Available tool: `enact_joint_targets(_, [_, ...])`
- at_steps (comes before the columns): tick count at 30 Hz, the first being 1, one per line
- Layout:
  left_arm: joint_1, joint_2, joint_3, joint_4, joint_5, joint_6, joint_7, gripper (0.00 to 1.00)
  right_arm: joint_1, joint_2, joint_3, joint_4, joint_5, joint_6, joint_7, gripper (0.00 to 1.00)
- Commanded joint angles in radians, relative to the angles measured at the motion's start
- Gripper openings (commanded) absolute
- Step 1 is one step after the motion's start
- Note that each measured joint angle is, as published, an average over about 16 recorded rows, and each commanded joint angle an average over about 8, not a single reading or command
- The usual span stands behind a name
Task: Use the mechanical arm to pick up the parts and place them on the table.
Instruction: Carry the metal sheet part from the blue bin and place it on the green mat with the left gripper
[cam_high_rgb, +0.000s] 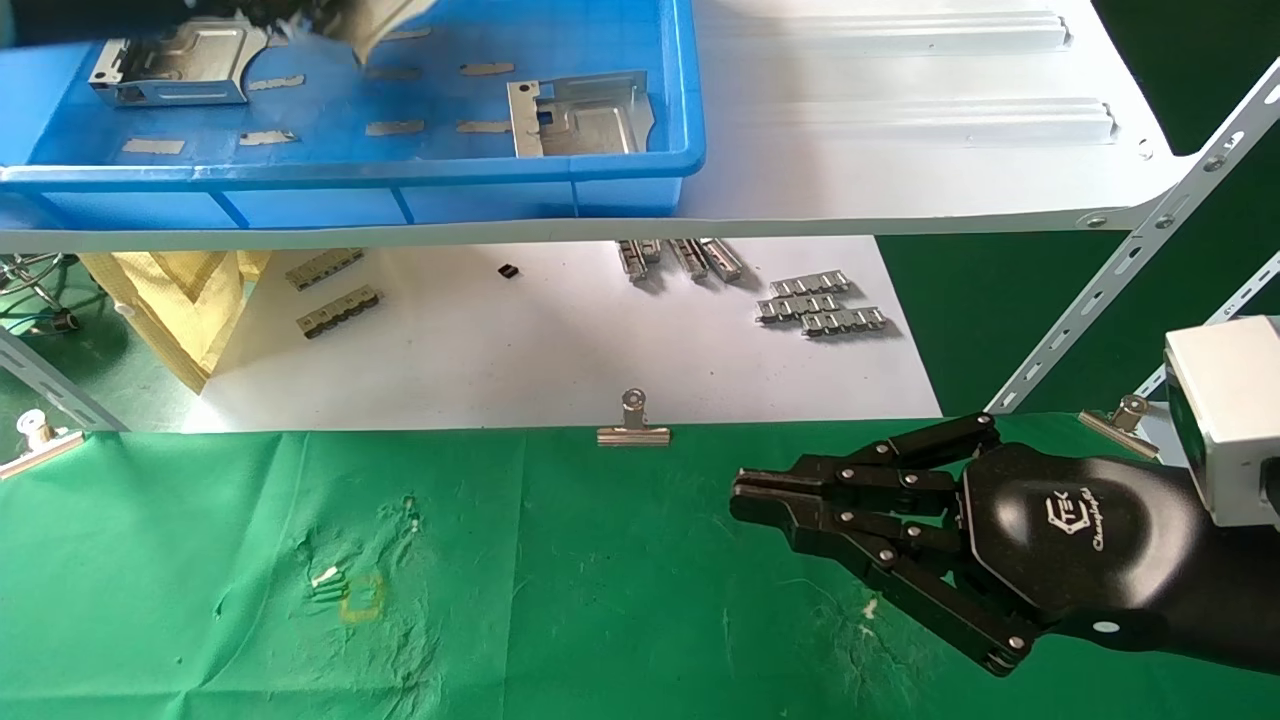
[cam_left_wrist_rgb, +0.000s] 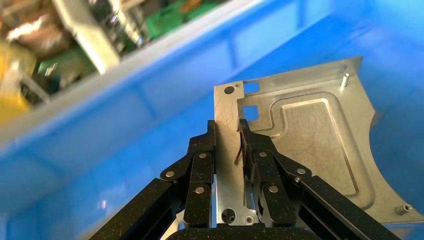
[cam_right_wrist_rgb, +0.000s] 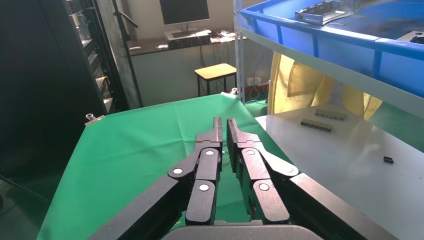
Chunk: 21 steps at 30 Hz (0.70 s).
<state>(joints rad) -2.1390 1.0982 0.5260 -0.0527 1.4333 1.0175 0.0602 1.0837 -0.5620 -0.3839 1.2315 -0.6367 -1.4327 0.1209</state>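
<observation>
My left gripper (cam_left_wrist_rgb: 227, 127) is shut on the bent-up edge of a silver bracket (cam_left_wrist_rgb: 310, 135) and holds it above the blue tray's floor. In the head view this gripper is mostly cut off at the top edge, and the held bracket (cam_high_rgb: 375, 25) hangs over the blue tray (cam_high_rgb: 350, 175). Two more brackets lie in the tray, one at the left (cam_high_rgb: 165, 65) and one at the right (cam_high_rgb: 580, 112). My right gripper (cam_high_rgb: 745, 497) is shut and empty, high over the green cloth table (cam_high_rgb: 600, 600); it also shows in the right wrist view (cam_right_wrist_rgb: 223, 122).
The tray stands on a white shelf board (cam_high_rgb: 900, 120) above the table. Small linked metal strips (cam_high_rgb: 820, 305) lie on the white lower board. A binder clip (cam_high_rgb: 633, 425) holds the cloth's far edge. A slanted shelf post (cam_high_rgb: 1130, 260) is at the right, and a yellow square mark (cam_high_rgb: 362, 597) is on the cloth.
</observation>
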Motion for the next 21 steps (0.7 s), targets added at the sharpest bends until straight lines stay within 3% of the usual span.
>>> enact_joint_targets(1, [-0.008, -0.012, -0.007, -0.017, -0.010, 0.037, 0.017, 0.00, 0.000, 0.000, 0.000, 0.000, 0.000, 0.000, 0.000, 1.00])
enact_joint_targets(13, [0.045, -0.125, -0.066, -0.118, -0.125, 0.508, 0.308, 0.00, 0.000, 0.000, 0.000, 0.000, 0.000, 0.000, 0.000, 1.00])
enact_joint_targets(21, [0.123, -0.196, -0.054, -0.269, -0.226, 0.589, 0.428, 0.00, 0.000, 0.000, 0.000, 0.000, 0.000, 0.000, 0.000, 1.00])
